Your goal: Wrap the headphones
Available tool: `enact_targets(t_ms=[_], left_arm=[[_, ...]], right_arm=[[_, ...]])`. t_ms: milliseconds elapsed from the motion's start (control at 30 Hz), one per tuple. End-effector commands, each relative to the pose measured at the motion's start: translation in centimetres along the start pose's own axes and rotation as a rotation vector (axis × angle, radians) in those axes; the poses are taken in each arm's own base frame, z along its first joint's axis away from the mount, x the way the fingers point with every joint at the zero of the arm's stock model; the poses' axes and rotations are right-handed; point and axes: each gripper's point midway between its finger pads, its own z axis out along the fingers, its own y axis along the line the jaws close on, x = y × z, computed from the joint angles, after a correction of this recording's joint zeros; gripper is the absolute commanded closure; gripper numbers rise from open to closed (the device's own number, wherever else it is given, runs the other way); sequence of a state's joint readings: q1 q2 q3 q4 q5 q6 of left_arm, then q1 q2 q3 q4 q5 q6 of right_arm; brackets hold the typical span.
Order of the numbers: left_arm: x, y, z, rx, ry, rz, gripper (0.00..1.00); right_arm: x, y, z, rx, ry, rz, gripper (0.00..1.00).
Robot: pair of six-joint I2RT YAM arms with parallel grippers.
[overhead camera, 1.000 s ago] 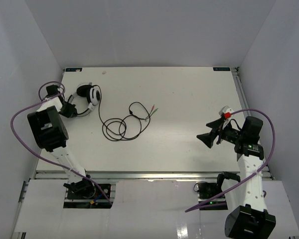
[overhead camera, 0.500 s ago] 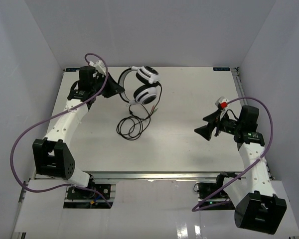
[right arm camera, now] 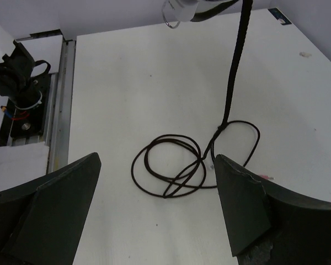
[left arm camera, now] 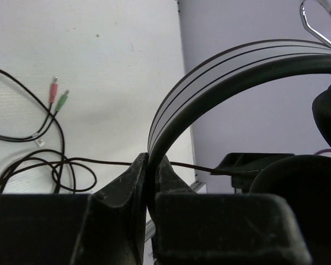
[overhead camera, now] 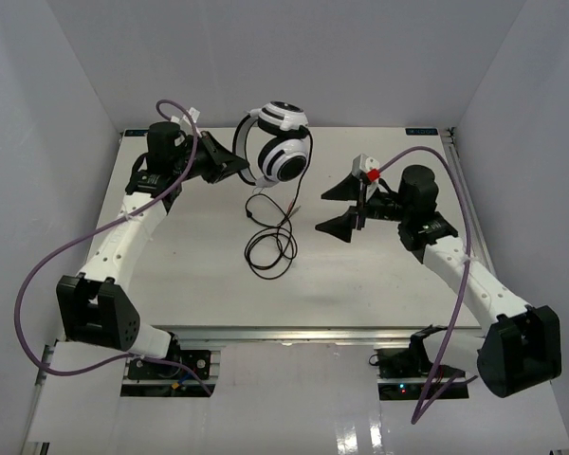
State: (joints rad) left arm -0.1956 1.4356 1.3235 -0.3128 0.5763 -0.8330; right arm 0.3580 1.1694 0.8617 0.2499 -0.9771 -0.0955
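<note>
1. The left jaws are clamped together on the thin black headband [left arm camera: 209, 77] of the headphones [overhead camera: 283, 156]. In the left wrist view the band sits pinched edge-on between the two dark fingers [left arm camera: 124, 190].
2. The headphones hang in the air over the far middle of the desk [overhead camera: 389, 284], clear of its surface.
3. In the overhead view the round white earcups [overhead camera: 284, 161] with black pads sit one above the other, just to the right of the left jaws. The headband arcs back from them to the grip.
4. The thin black cable [overhead camera: 270, 251] drops from the earcups to the desk. Its lower part lies there in loose, overlapping loops on the near side of the headphones.
5. At the cable's end, the pink and green plugs [left arm camera: 58, 94] lie flat on the desk beside the loops.
6. The right jaws stand wide apart and hold nothing. They hover above the desk to the right of the hanging cable, near it but not touching, with the opening turned towards it.
7. In the right wrist view the loops lie on the desk between and beyond the two spread fingers. One strand rises from the loops and leaves the top of the frame.
8. Thick purple cables [overhead camera: 38, 275] loop along both arms, apart from the headphones.
</note>
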Motion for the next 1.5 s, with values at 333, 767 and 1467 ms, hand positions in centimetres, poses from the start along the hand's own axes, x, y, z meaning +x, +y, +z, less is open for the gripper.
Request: enact_targets(t_ms=[333, 767, 1467], left_arm=[[-1.2, -9.9, -5.7, 0.285, -0.079, -0.054, 1.0], [-4.0, -14.1, -7.9, 0.39, -0.192, -0.095, 1.0], [-10.4, -12.8, -7.4, 0.383, -0.415, -0.272, 1.0]], right_arm=[[-4.7, -3.2, 8.2, -0.056, -0.199, -0.25, 0.04], [3.1, 7.4, 10.6, -0.404, -0.144, -0.05, 0.46], [5.2, 10.3, 6.0, -0.377, 0.029, -0.053, 0.75]])
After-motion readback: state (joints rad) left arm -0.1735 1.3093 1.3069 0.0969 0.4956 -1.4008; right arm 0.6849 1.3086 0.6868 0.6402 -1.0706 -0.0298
